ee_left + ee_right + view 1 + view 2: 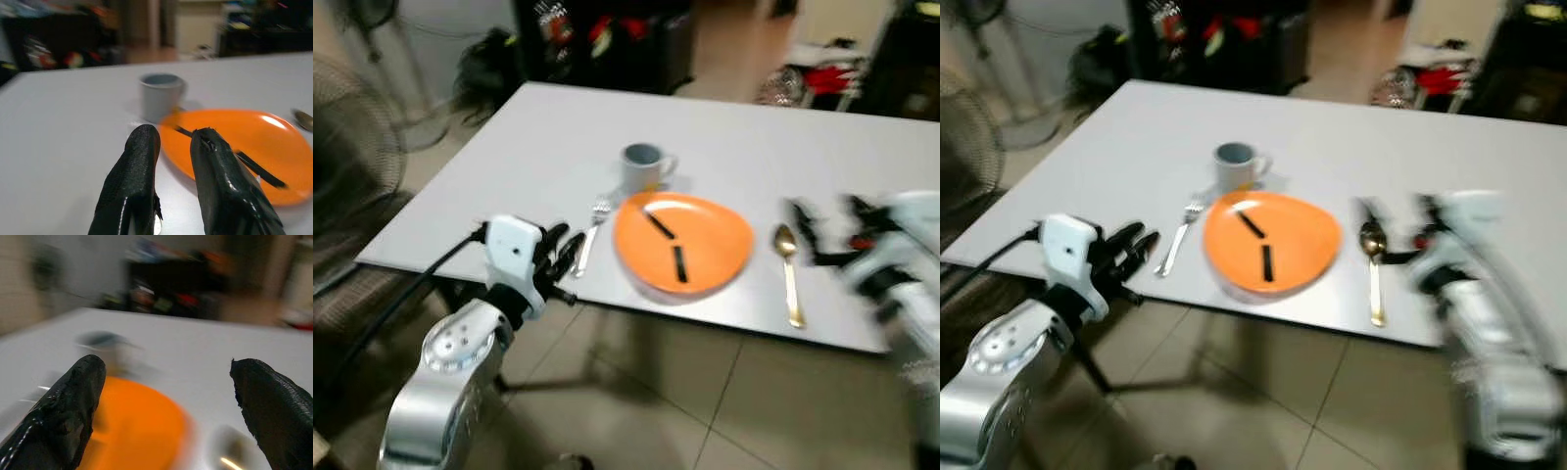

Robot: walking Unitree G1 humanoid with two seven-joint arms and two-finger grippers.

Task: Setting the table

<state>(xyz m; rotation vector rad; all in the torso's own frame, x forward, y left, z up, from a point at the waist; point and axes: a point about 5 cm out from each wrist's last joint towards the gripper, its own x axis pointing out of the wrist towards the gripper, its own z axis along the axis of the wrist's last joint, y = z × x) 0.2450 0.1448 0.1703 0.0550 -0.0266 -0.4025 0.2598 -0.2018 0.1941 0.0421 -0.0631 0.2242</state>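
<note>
From the head views, the white worktop (529, 137) holds an orange plate (705, 245) near its front edge. A grey mug (643, 166) stands just behind the plate. A fork (591, 233) lies beside the plate toward the left edge, and a gold spoon (788, 264) lies on the other side. The left gripper (560, 253) hangs at the front edge, close to the fork. The right gripper (827, 230) is blurry and hovers well above the table near the spoon. If that arm swings fast, it would pass above the spoon.

In the left wrist view, the left gripper's two fingers (134, 181) are close together with only a thin gap, holding nothing. The plate and mug are just ahead. A push forward would pass above the plate.

In the right wrist view, the right gripper's fingers (68, 406) are wide apart and hold nothing. The plate and spoon look smeared, so a grab now may miss.
</note>
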